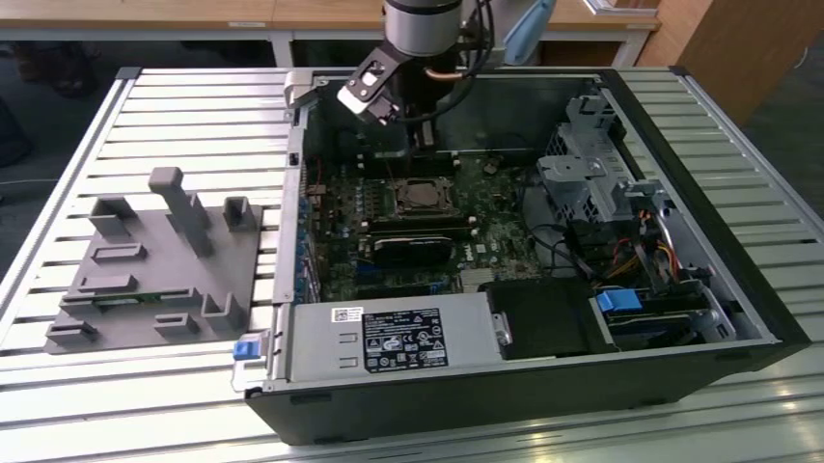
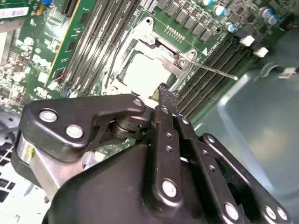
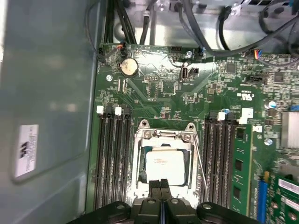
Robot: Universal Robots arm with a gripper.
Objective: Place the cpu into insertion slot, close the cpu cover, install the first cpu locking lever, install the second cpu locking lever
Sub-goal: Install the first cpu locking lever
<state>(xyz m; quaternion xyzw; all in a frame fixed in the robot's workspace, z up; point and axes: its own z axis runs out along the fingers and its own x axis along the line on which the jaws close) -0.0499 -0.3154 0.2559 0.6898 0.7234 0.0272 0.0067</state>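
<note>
Squarely, the pale silvery cpu [image 3: 166,166] lies within the cpu cover [image 3: 163,136].

Silvery cpu [image 3: 164,165] sits in insertion slot [image 3: 142,175] — cpu cover [image 3: 163,135] down

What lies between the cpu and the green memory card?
In the first wrist view, the rim of the cpu cover, a metal lever and empty memory slots separate the cpu from the green memory card.
</note>
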